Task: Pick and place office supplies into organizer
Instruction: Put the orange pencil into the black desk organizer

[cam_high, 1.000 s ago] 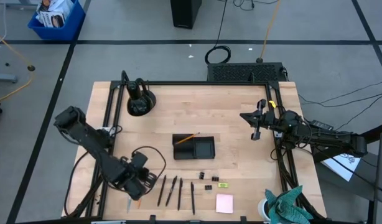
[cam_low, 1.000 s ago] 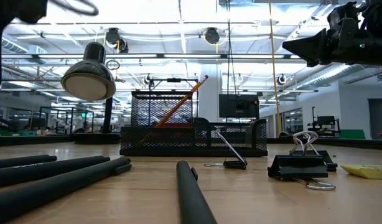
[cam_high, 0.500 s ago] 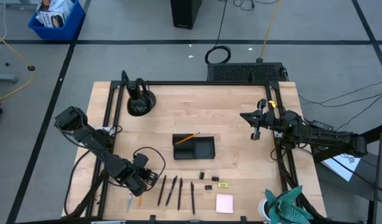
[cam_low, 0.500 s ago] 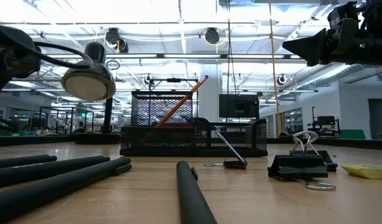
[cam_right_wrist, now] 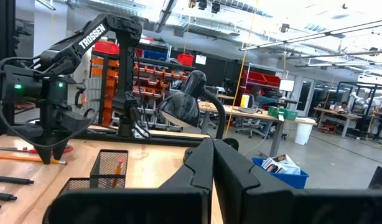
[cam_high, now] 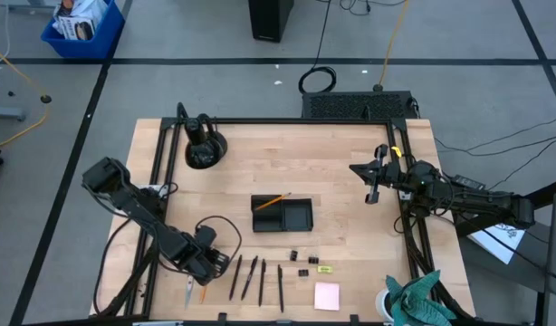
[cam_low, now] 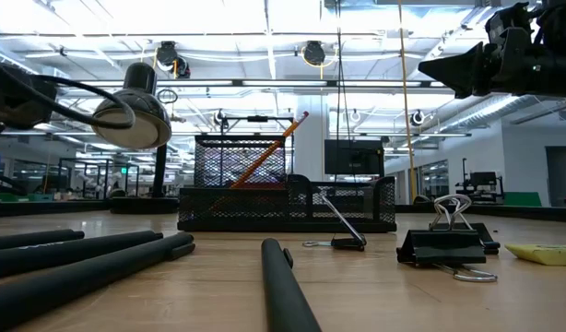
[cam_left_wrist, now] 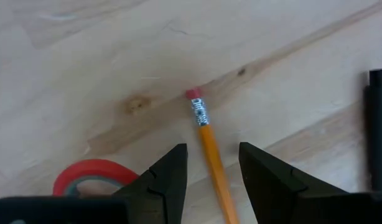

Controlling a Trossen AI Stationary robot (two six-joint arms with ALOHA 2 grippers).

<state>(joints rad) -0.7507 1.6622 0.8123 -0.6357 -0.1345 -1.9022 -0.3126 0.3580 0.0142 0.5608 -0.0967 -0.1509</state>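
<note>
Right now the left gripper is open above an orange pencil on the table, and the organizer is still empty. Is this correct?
Not quite. The organizer is not empty: the high view shows an orange pencil leaning in it. The rest holds: in the left wrist view the left gripper is open over the second pencil on the table.

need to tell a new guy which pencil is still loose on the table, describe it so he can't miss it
Start at the organizer mid-table, then go to the row of black pens along the near edge. At that row's left end, under the left hand, lies the pencil: the only orange stick there, pink eraser, beside the red-handled scissors.
</note>
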